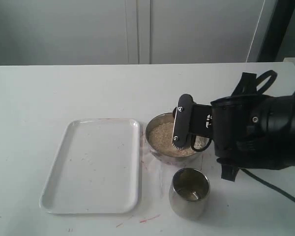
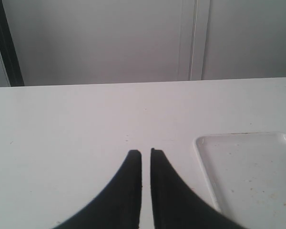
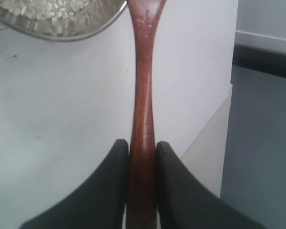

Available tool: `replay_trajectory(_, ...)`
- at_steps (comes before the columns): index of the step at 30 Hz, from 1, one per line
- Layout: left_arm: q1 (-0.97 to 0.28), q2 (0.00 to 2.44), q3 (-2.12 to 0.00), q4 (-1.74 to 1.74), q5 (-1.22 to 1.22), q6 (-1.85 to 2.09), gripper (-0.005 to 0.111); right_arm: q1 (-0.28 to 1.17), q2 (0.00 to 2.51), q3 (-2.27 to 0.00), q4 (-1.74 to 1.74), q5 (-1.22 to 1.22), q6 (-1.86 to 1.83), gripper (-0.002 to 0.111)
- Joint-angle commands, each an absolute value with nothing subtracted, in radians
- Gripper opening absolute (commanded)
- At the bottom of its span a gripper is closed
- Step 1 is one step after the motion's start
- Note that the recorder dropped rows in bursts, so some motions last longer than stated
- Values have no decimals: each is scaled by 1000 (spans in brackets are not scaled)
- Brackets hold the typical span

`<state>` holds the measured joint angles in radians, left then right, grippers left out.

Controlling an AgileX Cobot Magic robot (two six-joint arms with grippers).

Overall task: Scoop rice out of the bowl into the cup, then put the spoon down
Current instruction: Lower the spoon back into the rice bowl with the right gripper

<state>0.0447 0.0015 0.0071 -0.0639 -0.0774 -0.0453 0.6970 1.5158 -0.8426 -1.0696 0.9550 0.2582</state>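
White table (image 1: 64, 88), pale panelled wall (image 1: 64, 29)

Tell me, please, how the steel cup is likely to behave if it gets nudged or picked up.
The cup looks nearly empty, so it is probably light and may slide or tip on the smooth table when nudged. Its shiny, straight sides could slip in a grip. Being round, it would likely roll if knocked over.

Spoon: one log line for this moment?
right gripper: shut on spoon handle | spoon head: by bowl rim | rice: in bowl | cup: upright beside bowl | left gripper: part open, holding nothing
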Motion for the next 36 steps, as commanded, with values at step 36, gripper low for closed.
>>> replay_trajectory(36, 44, 0, 0, -67, -82, -49, 14, 575, 1648, -898, -1082, 832, 185, 0)
